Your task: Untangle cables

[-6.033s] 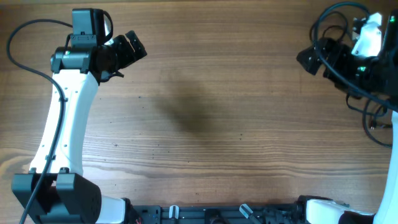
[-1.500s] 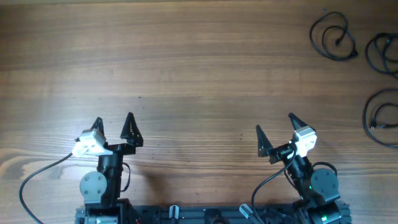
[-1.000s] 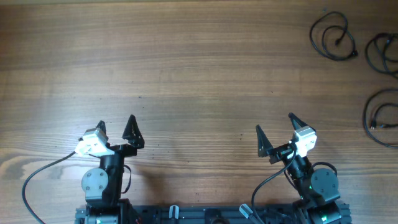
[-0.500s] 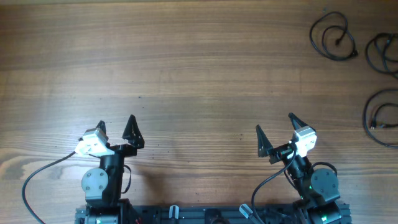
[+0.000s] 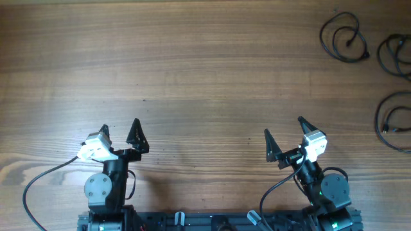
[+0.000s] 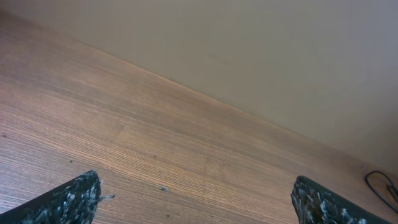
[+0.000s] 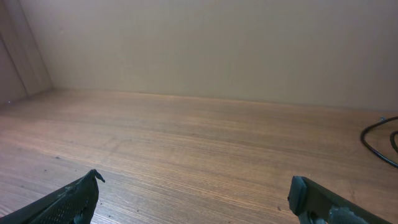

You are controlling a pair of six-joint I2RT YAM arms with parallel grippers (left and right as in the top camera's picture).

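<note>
Three separate loose loops of thin black cable lie at the table's far right: one (image 5: 345,37) near the back, one (image 5: 395,56) at the right edge, one (image 5: 393,122) further forward. My left gripper (image 5: 120,126) and right gripper (image 5: 283,126) both hover near the front edge, open and empty, far from the cables. In the left wrist view the left gripper (image 6: 195,178) spans bare wood, with a bit of cable (image 6: 382,186) far right. The right gripper (image 7: 195,177) likewise frames bare wood, with a cable (image 7: 376,140) curving in at the right edge.
The wooden table (image 5: 205,77) spreads wide between the grippers and the cables. Both arm bases sit folded at the front edge, with a black rail (image 5: 218,221) between them. A plain wall (image 7: 199,43) rises behind the table.
Since six seconds ago both arms have pulled back from the table's far side to the front edge, uncovering the cable loops. Nothing has moved during the last second.
</note>
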